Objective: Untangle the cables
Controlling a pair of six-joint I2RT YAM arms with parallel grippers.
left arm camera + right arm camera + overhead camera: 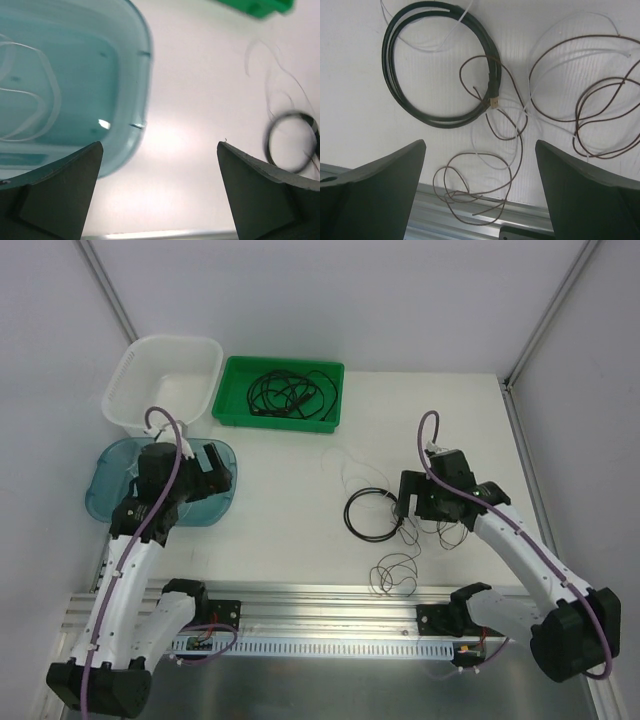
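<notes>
A black cable coiled in a ring [349,513] lies mid-table, its plug end toward the right gripper; it shows in the right wrist view [442,122] and the left wrist view [268,140]. A thin brown wire [395,560] loops around and below it [510,175]. A thin white cable [437,49] crosses both. My right gripper [410,502] is open and empty, hovering over the brown and white strands [480,145]. My left gripper [215,468] is open and empty [160,150] above the right side of the blue tub. More black cables [285,395] lie in the green tray.
A green tray [228,410] stands at the back, a white basket [135,375] to its left. A blue translucent tub [105,485] at the left holds a pale looped cord [45,105]. An aluminium rail [330,595] runs along the near edge.
</notes>
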